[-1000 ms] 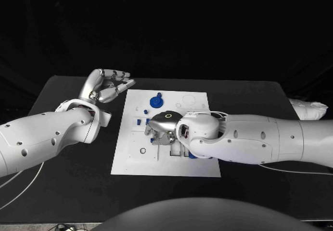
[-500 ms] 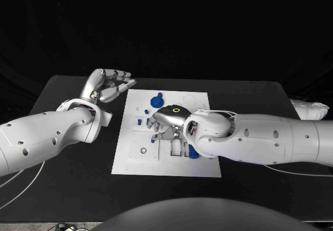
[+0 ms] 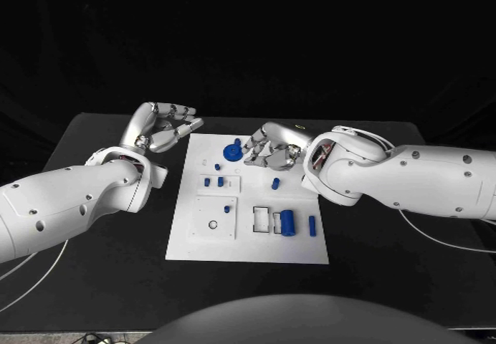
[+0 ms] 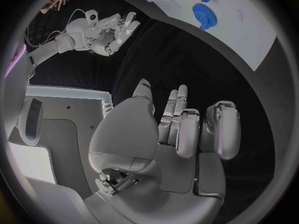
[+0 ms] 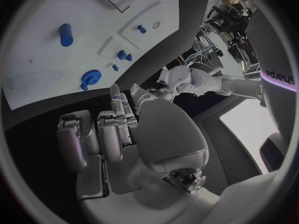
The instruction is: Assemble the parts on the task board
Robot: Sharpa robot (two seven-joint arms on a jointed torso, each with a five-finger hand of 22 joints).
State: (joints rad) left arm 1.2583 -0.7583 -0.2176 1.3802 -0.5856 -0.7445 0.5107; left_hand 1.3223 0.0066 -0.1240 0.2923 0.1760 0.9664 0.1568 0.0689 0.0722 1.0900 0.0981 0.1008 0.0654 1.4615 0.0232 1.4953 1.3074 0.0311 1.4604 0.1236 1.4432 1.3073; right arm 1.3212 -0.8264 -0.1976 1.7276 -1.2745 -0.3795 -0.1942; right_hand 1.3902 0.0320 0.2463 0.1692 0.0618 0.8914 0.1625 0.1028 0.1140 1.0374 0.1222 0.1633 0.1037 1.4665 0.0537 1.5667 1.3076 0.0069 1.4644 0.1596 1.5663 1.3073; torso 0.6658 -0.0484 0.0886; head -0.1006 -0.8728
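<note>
The white task board [image 3: 271, 247] lies mid-table. A blue gear [image 3: 234, 151] stands at its far edge, and small blue pieces [image 3: 212, 180] sit in a raised block on its left side. A blue peg [image 3: 276, 183] lies near the middle. A thick blue cylinder [image 3: 288, 223] and a thin pin [image 3: 312, 225] lie at the near right. My right hand [image 3: 271, 152] hovers over the board's far edge beside the gear, fingers curled in on nothing. My left hand [image 3: 160, 127] is held off the board's far left corner, also curled and holding nothing. The right wrist view shows the gear [image 5: 91, 77] and peg [image 5: 66, 35].
A black ring [image 3: 213, 225] and a small blue stud [image 3: 227, 209] sit in the board's near left panel. Black table [image 3: 103, 258] surrounds the board on all sides. A white object [image 3: 460, 161] lies at the table's far right edge.
My right hand has lifted off the board's middle and drawn back to its far edge, uncovering the peg, cylinder and pin. The left hand has stayed put.
</note>
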